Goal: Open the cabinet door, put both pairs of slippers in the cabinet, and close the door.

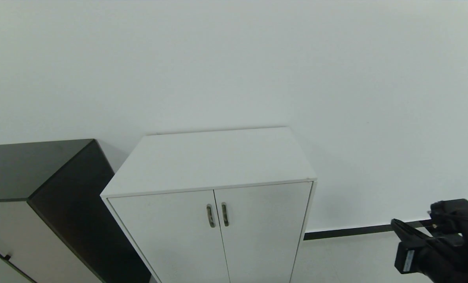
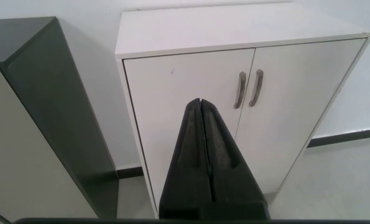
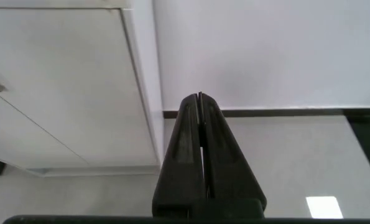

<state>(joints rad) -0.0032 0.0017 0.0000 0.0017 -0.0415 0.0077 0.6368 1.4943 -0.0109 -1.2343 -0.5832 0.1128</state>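
White cabinet point(image 1: 212, 159) against the wall: you see both doors point(image 1: 265, 228) shut, with their handles point(image 1: 210, 215) side by side at the centre seam. Your left tool point(image 2: 201, 109) points at the left door, fingers pressed together and empty. Your right tool point(image 3: 200, 102), likewise together and empty, sits low off the cabinet's right side. A dark cabinet point(image 1: 41, 169) stands left.
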